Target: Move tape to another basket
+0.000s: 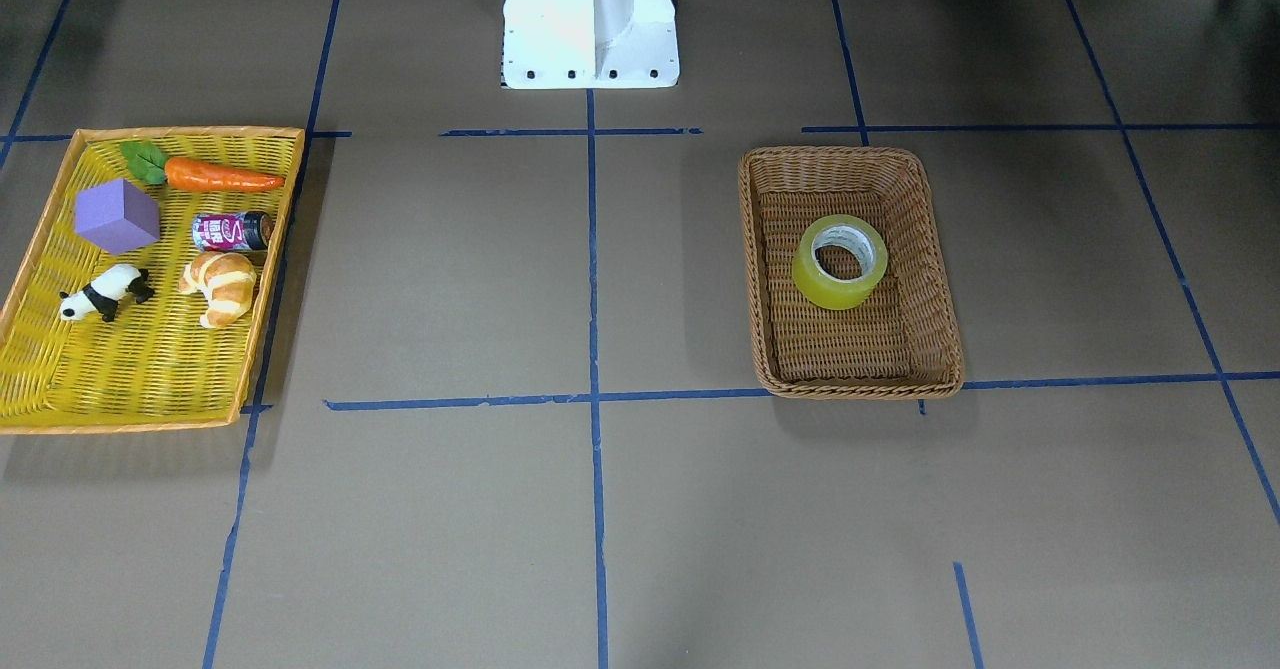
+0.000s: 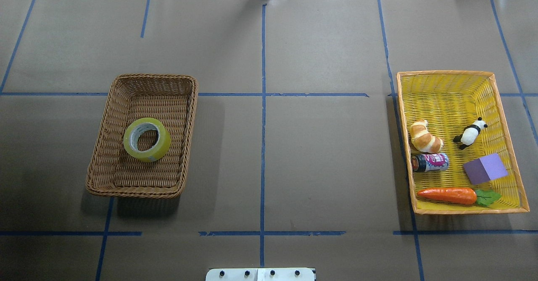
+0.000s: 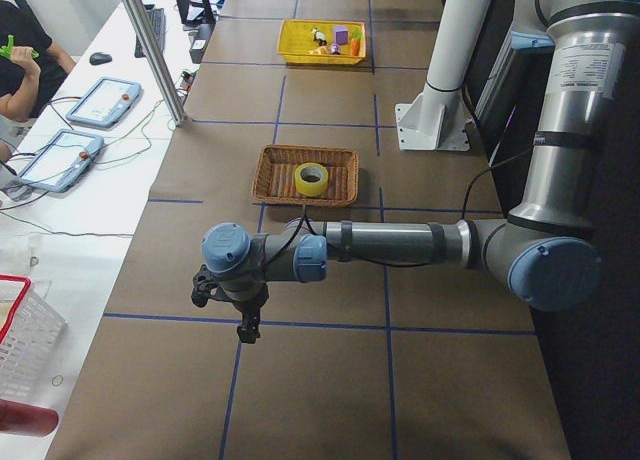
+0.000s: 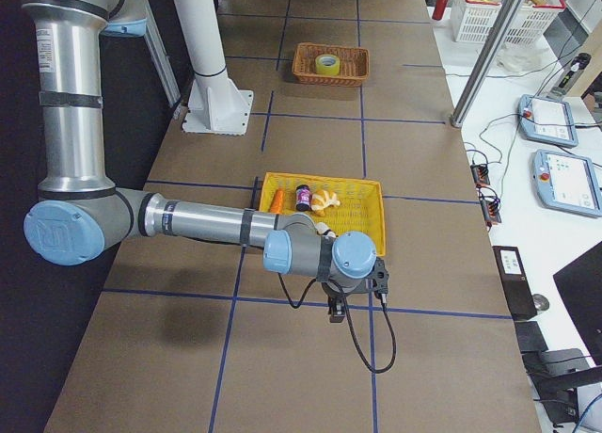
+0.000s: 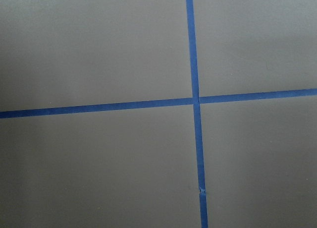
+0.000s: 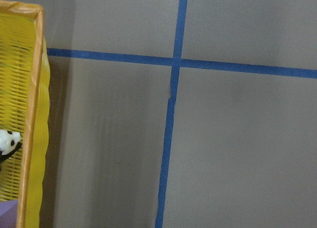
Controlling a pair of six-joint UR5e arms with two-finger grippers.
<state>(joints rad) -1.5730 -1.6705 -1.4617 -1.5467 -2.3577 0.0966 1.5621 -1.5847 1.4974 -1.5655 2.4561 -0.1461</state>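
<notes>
The yellow-green roll of tape (image 1: 840,261) lies flat in the brown wicker basket (image 1: 935,269), near its middle. It also shows in the overhead view (image 2: 147,139) inside the basket (image 2: 100,146). My left gripper (image 3: 247,325) shows only in the exterior left view, over bare table well short of the basket (image 3: 268,175); I cannot tell if it is open. My right gripper (image 4: 336,311) shows only in the exterior right view, just off the yellow tray's near corner; I cannot tell if it is open. Neither wrist view shows fingers.
A shallow yellow tray (image 2: 445,96) with an orange rim holds a carrot (image 2: 447,195), a purple block (image 2: 485,168), a can (image 2: 431,162), a croissant (image 2: 425,137) and a toy panda (image 2: 470,133). The white robot base (image 1: 590,19) stands at the table's edge. Blue tape lines cross the brown table.
</notes>
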